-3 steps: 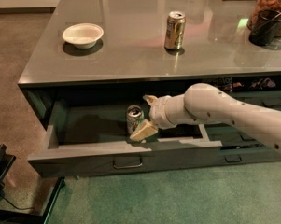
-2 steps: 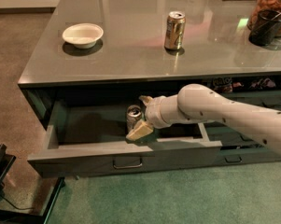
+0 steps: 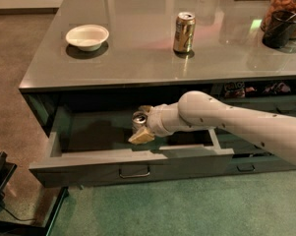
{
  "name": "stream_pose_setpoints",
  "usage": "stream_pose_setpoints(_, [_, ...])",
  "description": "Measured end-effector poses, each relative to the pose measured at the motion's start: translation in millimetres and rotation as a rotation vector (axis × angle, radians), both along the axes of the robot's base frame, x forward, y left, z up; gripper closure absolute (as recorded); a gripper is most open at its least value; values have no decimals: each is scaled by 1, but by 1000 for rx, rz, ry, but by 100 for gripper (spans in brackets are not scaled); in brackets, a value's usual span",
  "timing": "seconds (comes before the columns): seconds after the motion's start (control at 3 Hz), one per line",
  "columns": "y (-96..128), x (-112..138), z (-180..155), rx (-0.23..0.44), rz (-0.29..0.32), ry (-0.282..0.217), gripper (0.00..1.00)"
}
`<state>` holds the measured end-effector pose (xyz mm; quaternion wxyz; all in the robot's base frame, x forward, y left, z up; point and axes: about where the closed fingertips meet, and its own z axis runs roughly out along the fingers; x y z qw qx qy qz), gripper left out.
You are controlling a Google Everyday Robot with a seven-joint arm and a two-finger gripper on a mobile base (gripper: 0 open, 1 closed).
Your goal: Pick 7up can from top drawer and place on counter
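The top drawer (image 3: 88, 162) is pulled open, with its bar handle (image 3: 134, 172) on the flat front. The 7up can (image 3: 138, 117) stands upright inside it near the middle, its silver top showing. My gripper (image 3: 142, 125) reaches into the drawer from the right on its white arm (image 3: 221, 119) and sits around the can, at can height. The counter (image 3: 137, 58) is the glossy grey top above the drawer.
On the counter stand a taller gold-brown can (image 3: 184, 32), a white bowl (image 3: 87, 36) at the left and a dark jar (image 3: 282, 16) at the far right. Narrower drawers (image 3: 265, 156) lie to the right. A dark stand (image 3: 0, 181) is at the lower left.
My gripper and arm have shifted a little to the left in the drawer, closer around the can. The can has barely moved.
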<state>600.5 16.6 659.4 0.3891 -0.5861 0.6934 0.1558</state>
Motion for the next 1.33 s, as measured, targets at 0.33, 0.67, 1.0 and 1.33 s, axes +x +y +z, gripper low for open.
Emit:
stream_pose_setpoints(0.33, [0, 0, 0, 0, 0, 0, 57])
stream_pose_setpoints(0.67, [0, 0, 0, 0, 0, 0, 80])
stream_pose_setpoints(1.0, [0, 0, 0, 0, 1, 0, 100])
stream_pose_setpoints(1.33, [0, 0, 3, 0, 1, 0, 100])
